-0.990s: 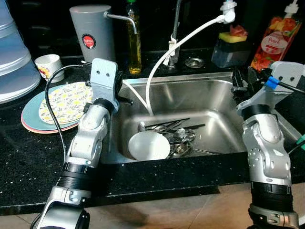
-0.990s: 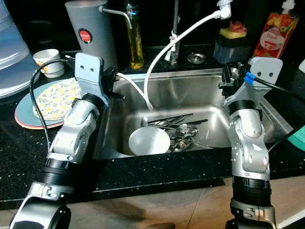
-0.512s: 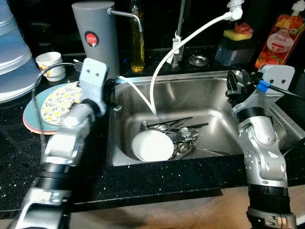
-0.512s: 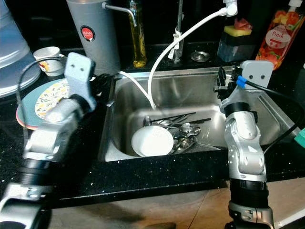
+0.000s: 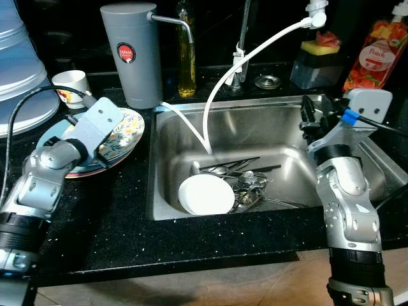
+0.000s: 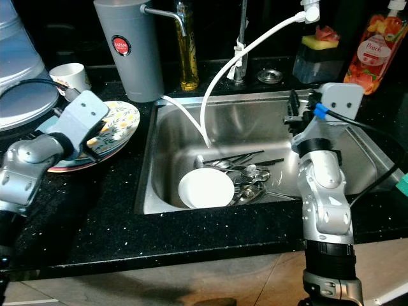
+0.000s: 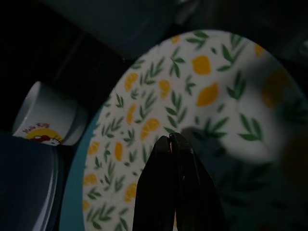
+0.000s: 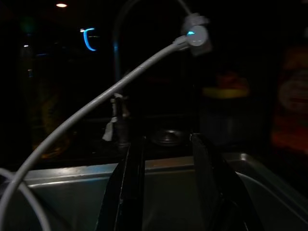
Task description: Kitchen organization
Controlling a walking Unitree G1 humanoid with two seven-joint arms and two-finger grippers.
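The lemon-patterned plate (image 7: 192, 110) lies on a teal plate (image 5: 60, 131) on the black counter (image 5: 115, 223), left of the sink (image 5: 268, 131). Left gripper (image 7: 171, 139) hovers over it, fingers pressed together, empty. Right gripper (image 8: 166, 159) hangs parted above the sink, where a white bowl (image 5: 205, 194) and cutlery (image 5: 245, 182) sit.

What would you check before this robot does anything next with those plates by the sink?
1. Left gripper over the lemon-patterned plate: ok.
2. Left gripper open to take the plate: not ok, fingers shut together.
3. Plate free to lift from the blue plate beneath: cannot tell.
4. Small cup apart from the stack: ok.
5. Right gripper open over the sink, holding nothing: ok.
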